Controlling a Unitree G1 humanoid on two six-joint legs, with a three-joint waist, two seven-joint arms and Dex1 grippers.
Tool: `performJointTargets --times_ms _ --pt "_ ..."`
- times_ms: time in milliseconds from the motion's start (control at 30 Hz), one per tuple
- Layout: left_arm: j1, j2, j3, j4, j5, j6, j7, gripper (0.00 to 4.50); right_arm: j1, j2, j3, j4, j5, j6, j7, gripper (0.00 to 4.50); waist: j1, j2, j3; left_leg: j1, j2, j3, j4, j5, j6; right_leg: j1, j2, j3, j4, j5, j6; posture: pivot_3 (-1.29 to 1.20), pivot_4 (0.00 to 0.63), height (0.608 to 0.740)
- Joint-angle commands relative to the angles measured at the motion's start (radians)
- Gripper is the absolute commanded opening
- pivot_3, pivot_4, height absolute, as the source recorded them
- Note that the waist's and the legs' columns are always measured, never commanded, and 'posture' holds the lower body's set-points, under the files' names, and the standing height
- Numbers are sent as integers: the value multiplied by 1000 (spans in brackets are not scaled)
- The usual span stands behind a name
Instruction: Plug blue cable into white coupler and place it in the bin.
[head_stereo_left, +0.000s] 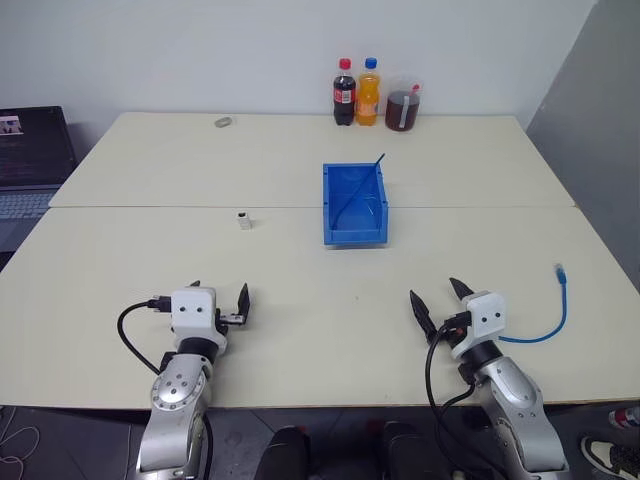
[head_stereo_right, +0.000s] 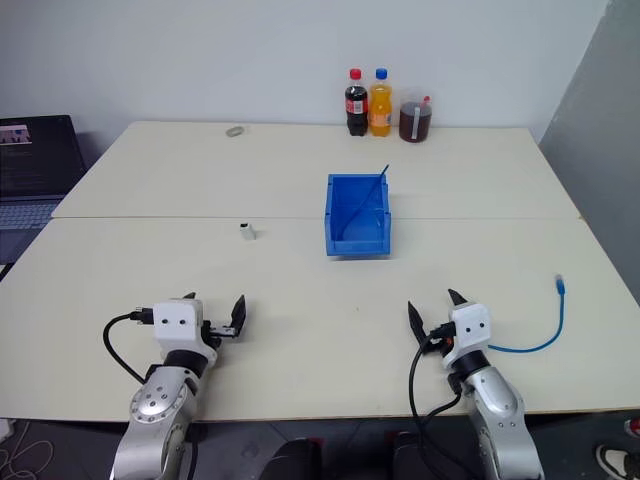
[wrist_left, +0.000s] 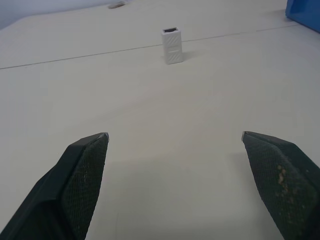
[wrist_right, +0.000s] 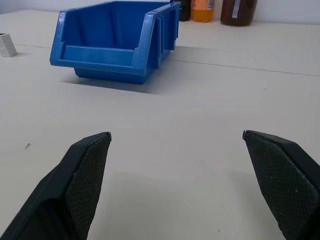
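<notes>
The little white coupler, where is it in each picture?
Left eye view: the white coupler stands on the table, left of the bin.
Right eye view: the same spot, left of the bin, near the table seam.
Left wrist view: standing upright ahead of the open left tool.
Right wrist view: a corner of it peeks in at the picture's edge, beside the bin.
Shared landmark: the bin.
</notes>
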Motion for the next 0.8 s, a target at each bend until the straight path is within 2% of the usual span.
performJointTargets --times_ms 33,633,800 --pt "-7 9 -2 -27 -3 -29 -17 4500 -1 -4 -10 -10 -5 -28 -3 4485 0 0 0 0 0 0 0 0 0 0 0 0 0 0 0 0 150 740" --pt "7 0 5 -32 25 -6 4 4500 -24 -2 -1 -32 -8 10 -4 4485 0 0 0 0 0 0 0 0 0 0 0 0 0 0 0 0 150 740" --pt "23 2 -2 -51 -51 -28 -74 4500 -28 0 -2 -32 -10 10 -6 4485 0 0 0 0 0 0 0 0 0 0 0 0 0 0 0 0 150 740"
